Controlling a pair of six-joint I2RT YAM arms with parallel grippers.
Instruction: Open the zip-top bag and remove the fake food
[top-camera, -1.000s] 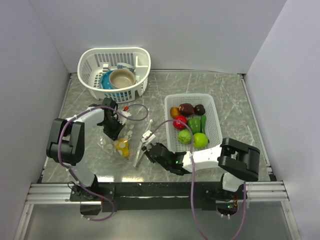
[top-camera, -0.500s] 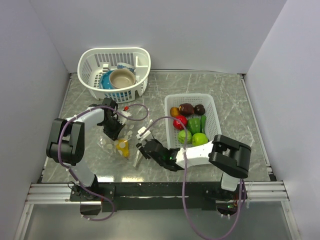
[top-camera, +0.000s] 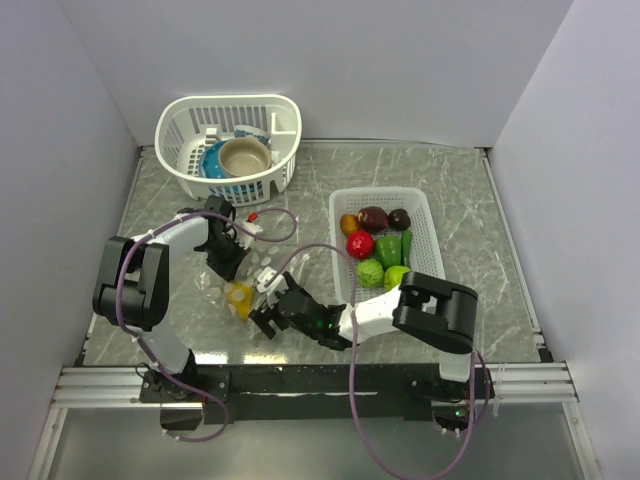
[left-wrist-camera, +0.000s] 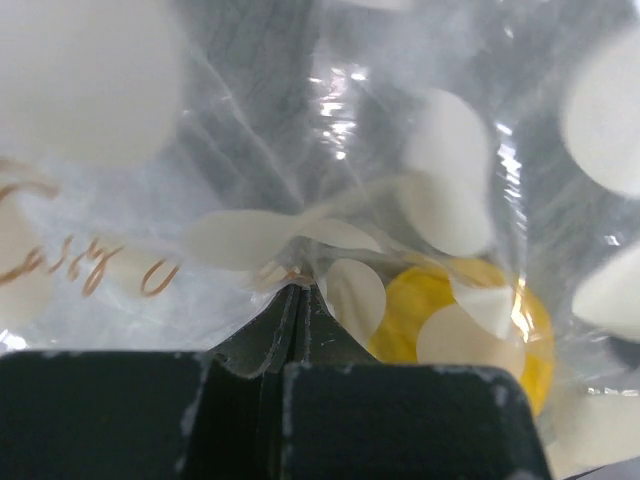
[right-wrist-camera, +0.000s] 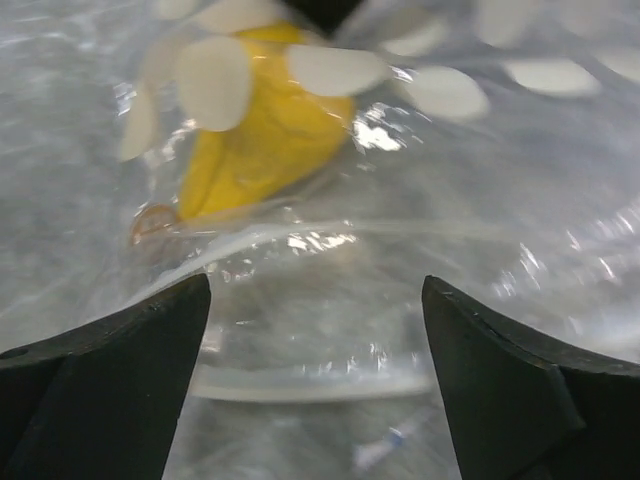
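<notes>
Directly ahead of the right gripper (right-wrist-camera: 315, 300): the zip-top bag (top-camera: 245, 275), crumpled on the desk (top-camera: 470, 210), with one yellow piece (right-wrist-camera: 265, 130) inside. Brought across to the left during the last second, from a spot beside the white tray (top-camera: 380, 191), and now almost against the plastic. Fingers (right-wrist-camera: 120, 350) spread wide, nothing between them yet. Just below and ahead, only clear film and a pale strip (right-wrist-camera: 300, 383), probably the zip edge.

On the far side of the bag from this gripper: the left gripper (left-wrist-camera: 300, 300), closed tight on a fold of the dotted plastic, kept in the same place over that second. Beyond its closed tips and a little to the right, the yellow piece again, seen through the film.

Off to the right of the right gripper, the rest of the fake food (top-camera: 375, 245) already lying in the tray: red, lime-green, green, dark maroon, orange.

By my judgement, task near its end, one piece left to take out. Bag mouth open enough or not: cannot tell. Next move probably to reach in, or to take the free edge opposite the left gripper's hold. Risk: thin film bunching up with the piece between the fingers, or slipping out.
</notes>
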